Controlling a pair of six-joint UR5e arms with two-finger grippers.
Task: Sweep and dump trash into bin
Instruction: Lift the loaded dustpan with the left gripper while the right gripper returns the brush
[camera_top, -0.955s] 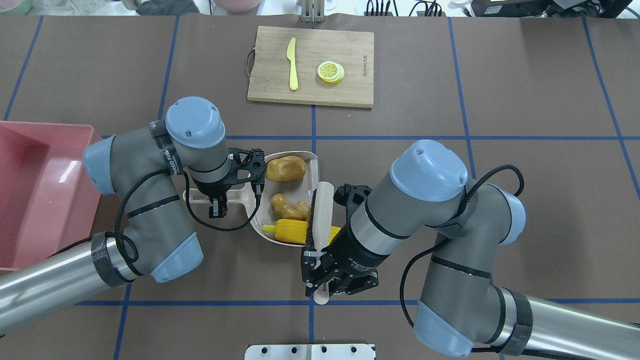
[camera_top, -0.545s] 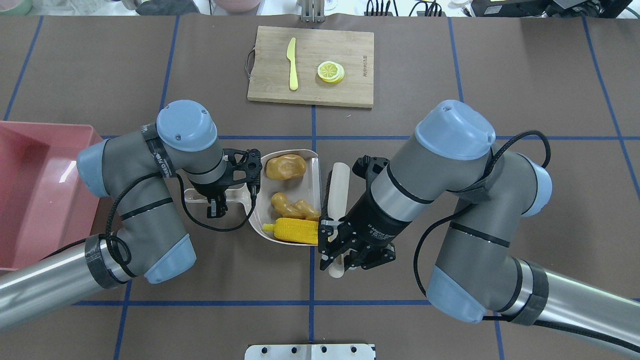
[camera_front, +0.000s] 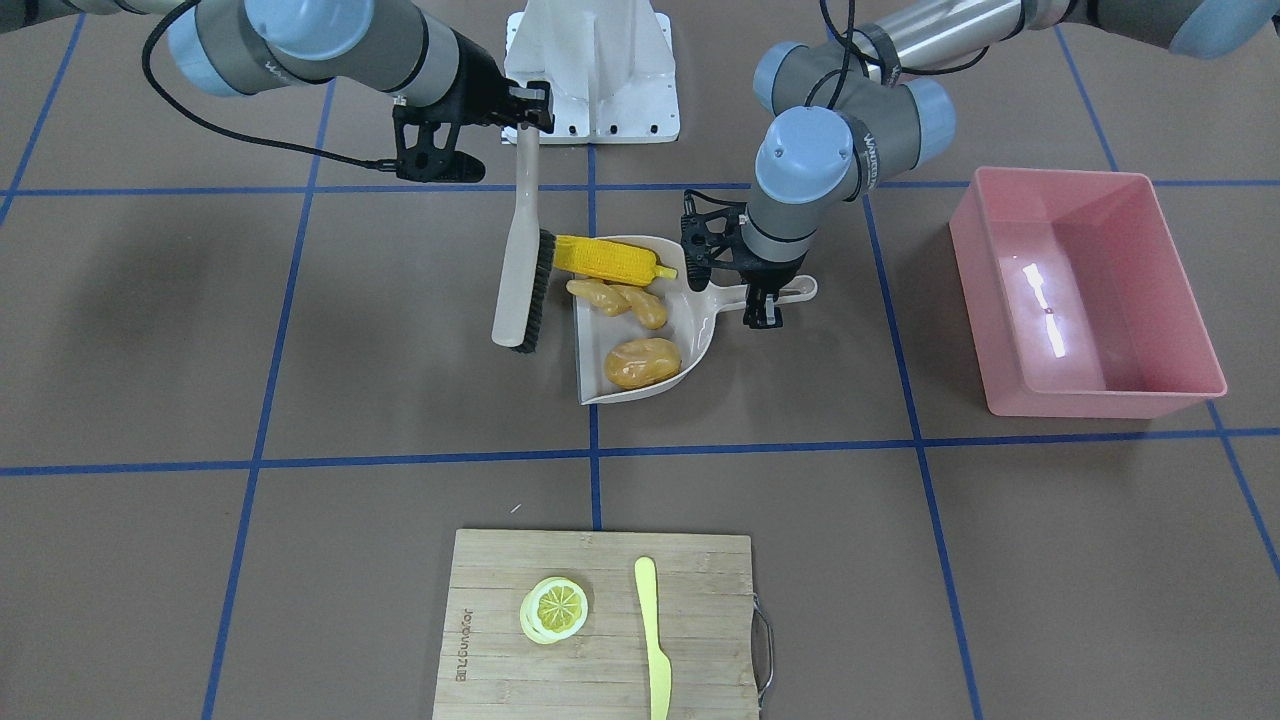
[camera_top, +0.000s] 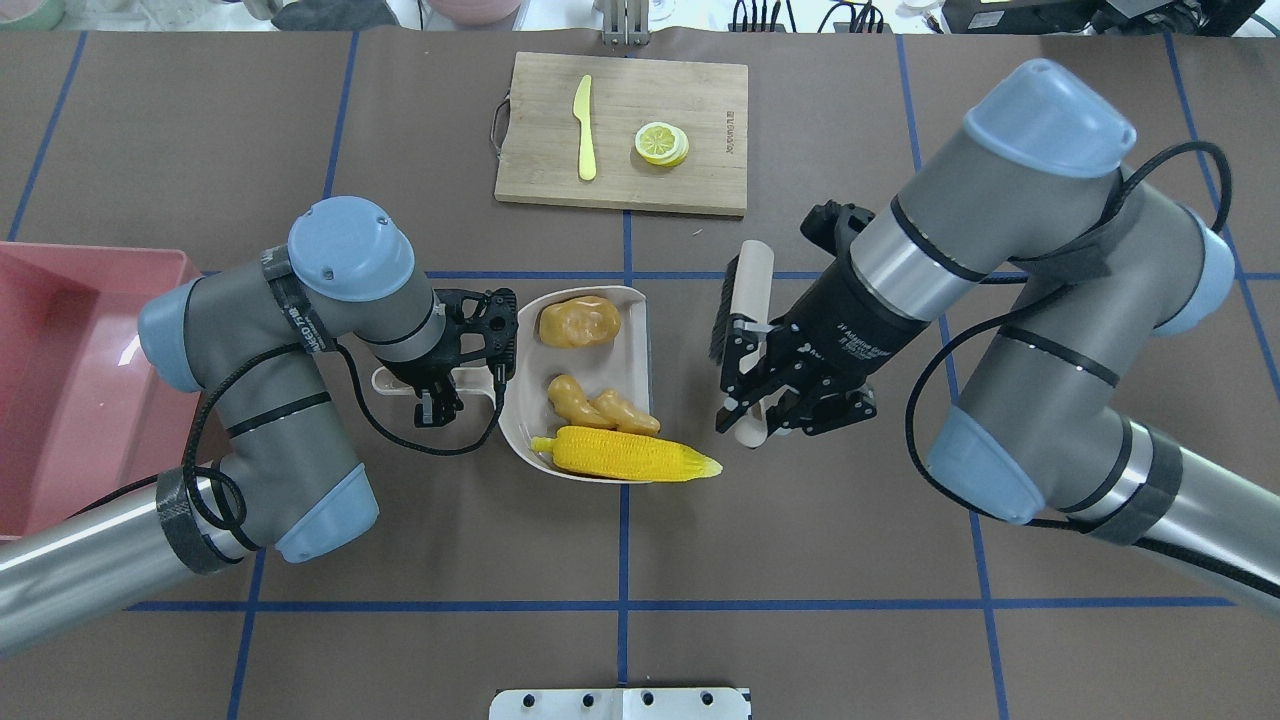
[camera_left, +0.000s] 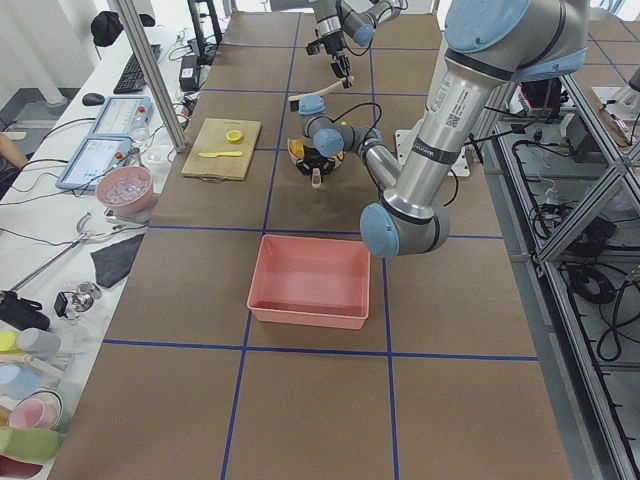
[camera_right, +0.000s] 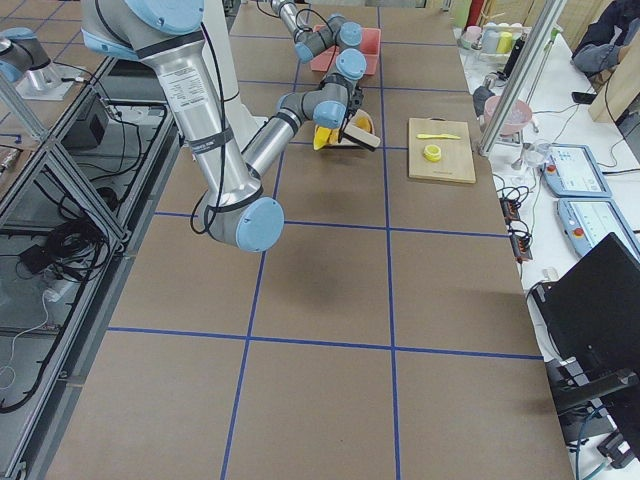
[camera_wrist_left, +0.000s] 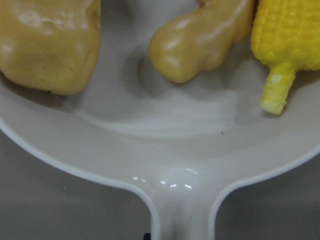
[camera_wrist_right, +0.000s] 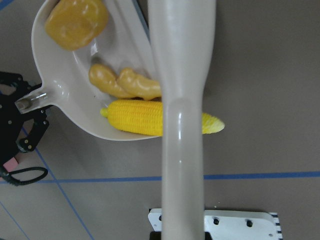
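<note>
The beige dustpan (camera_top: 626, 368) holds the trash: the potato (camera_top: 578, 322), the ginger root (camera_top: 595, 402) and the corn cob (camera_top: 625, 455), whose tip sticks out past the pan's open edge. My left gripper (camera_top: 437, 385) is shut on the dustpan handle (camera_top: 392, 380). My right gripper (camera_top: 752, 400) is shut on the handle of a beige brush (camera_top: 748, 290), held apart from the pan on its right. The pink bin (camera_top: 70, 390) stands empty at the left edge. In the front-facing view the brush (camera_front: 520, 270) hangs beside the corn (camera_front: 610, 258).
A wooden cutting board (camera_top: 690, 90) lies at the far middle with a pale yellow knife (camera_top: 584, 127) and a lemon slice (camera_top: 661, 143). A white mount plate (camera_top: 620, 703) is at the near edge. Blue tape lines cross the brown table.
My right arm has drawn the brush away from the dustpan, to the right and farther back. The corn's tip now shows beyond the pan's edge. The left arm has shifted slightly left.
</note>
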